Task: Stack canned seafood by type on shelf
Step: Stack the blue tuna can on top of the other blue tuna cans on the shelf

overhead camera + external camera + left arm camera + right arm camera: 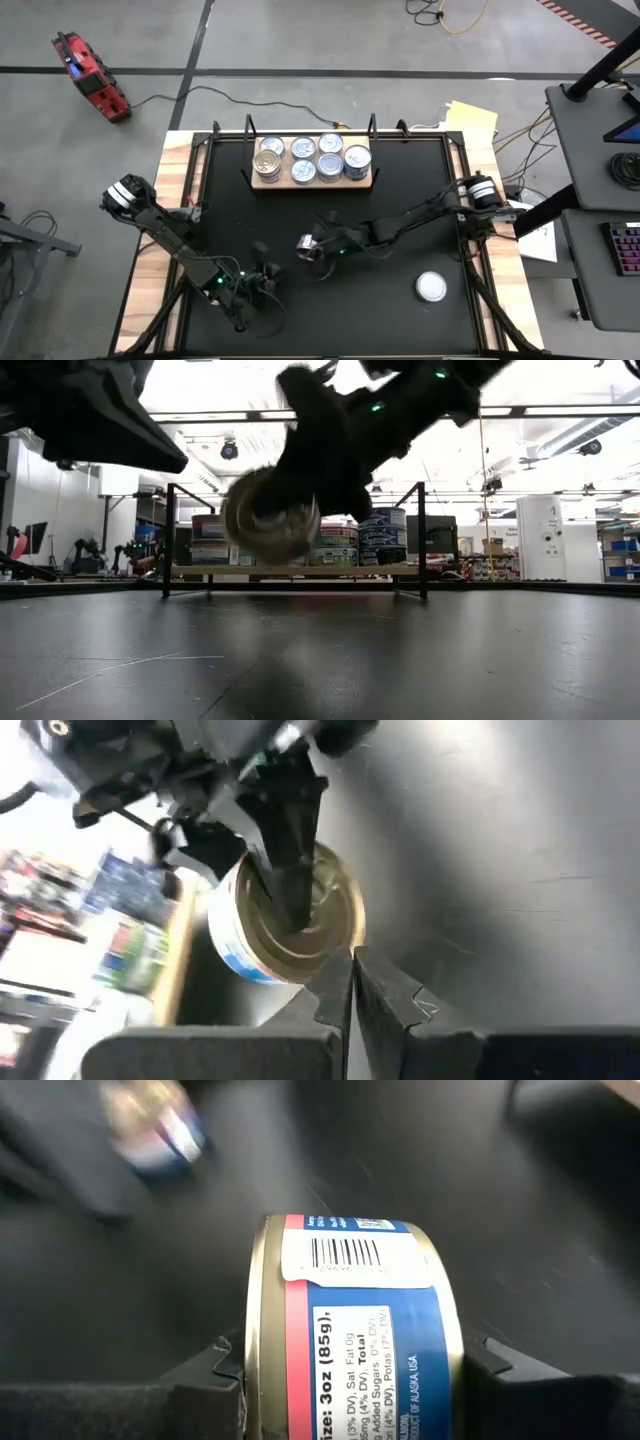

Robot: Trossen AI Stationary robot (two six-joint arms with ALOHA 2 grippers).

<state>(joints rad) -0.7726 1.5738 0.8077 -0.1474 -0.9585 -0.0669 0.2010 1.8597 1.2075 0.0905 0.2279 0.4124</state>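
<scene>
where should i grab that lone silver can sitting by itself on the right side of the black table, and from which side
Take the lone can across its low curved side wall, coming straight down from above. It sits flat with its round lid up and nothing beside it, so the jaws can straddle it at any angle. The right gripper is already shut on a gold-topped can.

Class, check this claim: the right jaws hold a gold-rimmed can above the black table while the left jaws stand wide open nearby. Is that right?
One detail is wrong. The left gripper has its jaws shut, not wide open; the left wrist view shows them pressed together. The rest stands: the right gripper holds the gold-rimmed can above the black table.
</scene>
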